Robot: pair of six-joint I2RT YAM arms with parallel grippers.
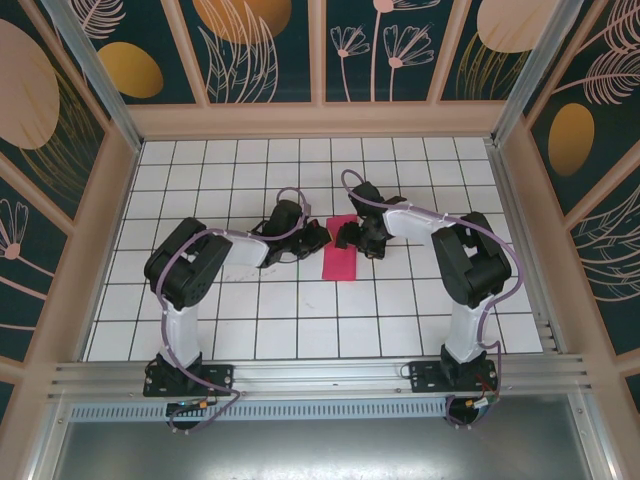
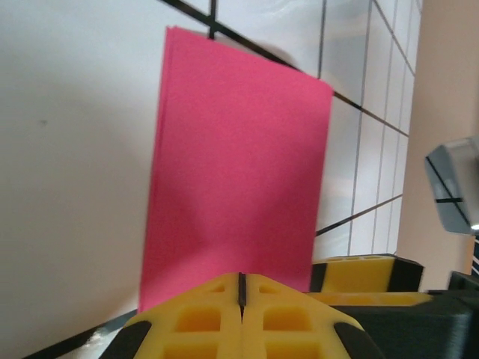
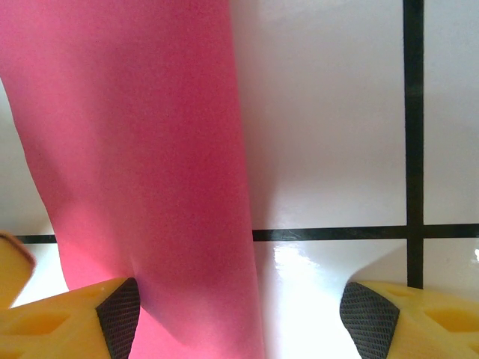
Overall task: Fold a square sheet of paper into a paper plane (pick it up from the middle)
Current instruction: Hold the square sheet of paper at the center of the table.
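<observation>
Left gripper [image 2: 241,299] first: its yellow fingers are pressed flat together with no gap along the seam, and the tips sit right at the 6 o'clock edge of the square sheet of paper [image 2: 236,172] in its wrist view. The paper faces the camera instead of running into the seam, so I read this as tips bearing down on it, not a pinch, though I can't be sure. Over to the right gripper [image 3: 243,321]: jaws spread wide and holding nothing, with a pink flap rising past the pad [image 3: 121,314] at 7 o'clock and the other pad over bare tile at 5 o'clock. From above, the sheet is folded to a narrow magenta strip running 12 to 6 near the middle of the white gridded table [image 1: 300,310]. The left gripper is at its 9 o'clock edge and the right over its 3 o'clock side, both near the middle of its length. Now the handling: this is light, thin, floppy stuff that will skid on glossy tile and crease wherever it is squeezed. I'd pin one side down and take the free flap by its edge, gently, close to the fold line.
</observation>
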